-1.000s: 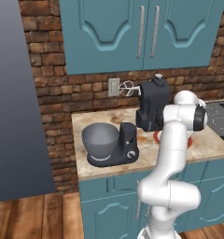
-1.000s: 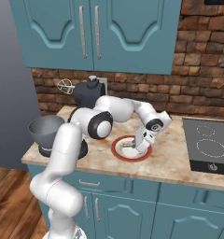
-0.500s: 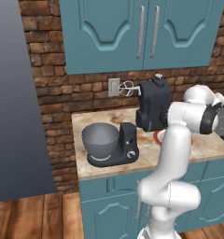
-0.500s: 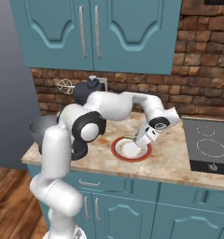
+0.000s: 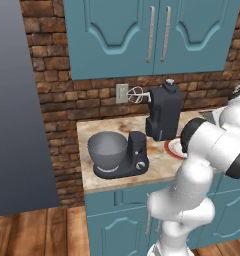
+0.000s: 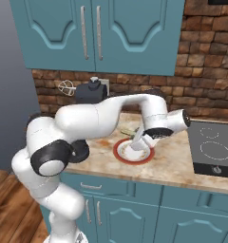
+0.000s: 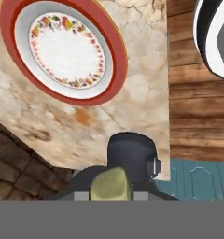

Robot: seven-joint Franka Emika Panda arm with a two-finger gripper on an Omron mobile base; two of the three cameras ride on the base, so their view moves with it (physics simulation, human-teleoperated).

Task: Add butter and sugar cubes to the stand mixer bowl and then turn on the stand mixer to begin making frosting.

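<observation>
A marbled tan counter (image 5: 117,130) runs across the middle of the left base view, on teal cabinets (image 5: 122,197) against a red brick wall (image 5: 52,75), with wood floor at the bottom. The stand mixer (image 5: 142,135) sits at frame centre, head tilted back, with the stand mixer bowl (image 5: 107,149) on its base at centre left. In the hand view a red-rimmed plate (image 7: 65,49) lies bare at upper left, and the gripper (image 7: 110,186) at bottom centre is clamped on a pale yellow butter block (image 7: 110,183).
</observation>
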